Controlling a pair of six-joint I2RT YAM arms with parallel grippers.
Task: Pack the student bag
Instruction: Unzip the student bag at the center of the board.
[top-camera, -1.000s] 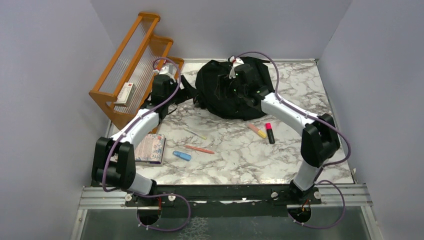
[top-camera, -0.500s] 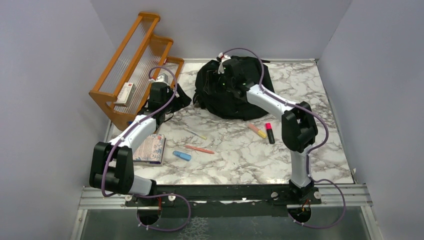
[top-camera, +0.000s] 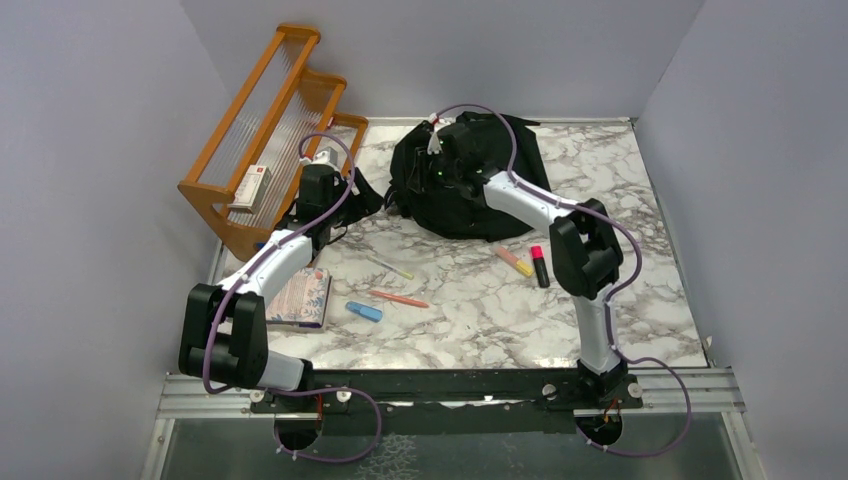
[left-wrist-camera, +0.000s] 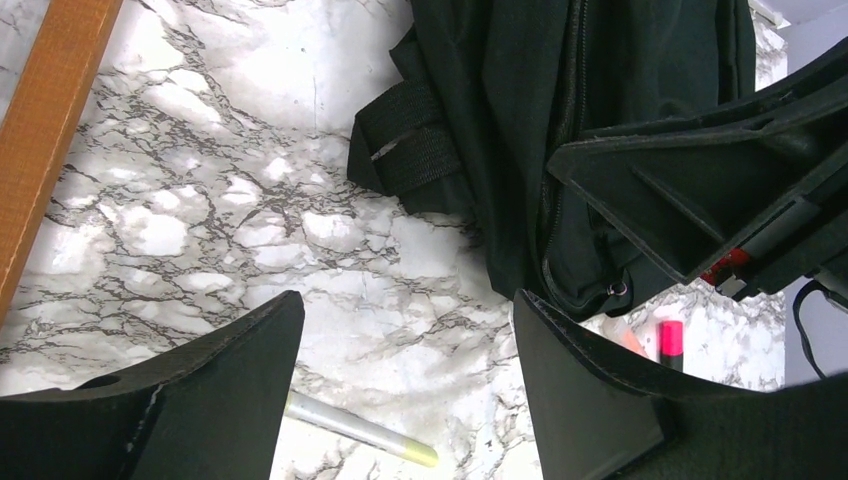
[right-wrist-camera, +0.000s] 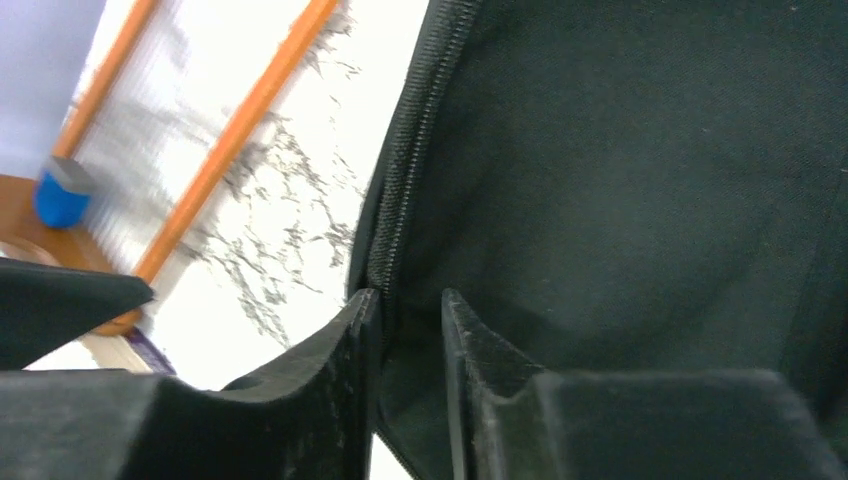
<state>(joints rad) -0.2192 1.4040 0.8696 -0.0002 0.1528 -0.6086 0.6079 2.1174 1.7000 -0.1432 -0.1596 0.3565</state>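
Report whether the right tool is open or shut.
Shut on the large soft black fabric backpack: the right tool stands nearly closed, the zip edge pinched between its jaws.

My left gripper (left-wrist-camera: 405, 305) hangs with its jaws wide in the narrow marble lane between the wooden rack (top-camera: 262, 135) on the left and the student bag (top-camera: 470, 200). A black strap (left-wrist-camera: 410, 145) juts into that lane. The right gripper (right-wrist-camera: 410, 300) is pinched on the bag's zip edge, and the right arm (top-camera: 525, 203) crosses the bag's near-right side, blocking that approach. Near centre is cluttered: pale pen (top-camera: 390, 267), orange pen (top-camera: 397, 298), blue item (top-camera: 363, 311), orange highlighter (top-camera: 514, 261), pink highlighter (top-camera: 539, 267), and notebook (top-camera: 300, 297) near left. I see bare table (top-camera: 650, 300) on the right, passable.
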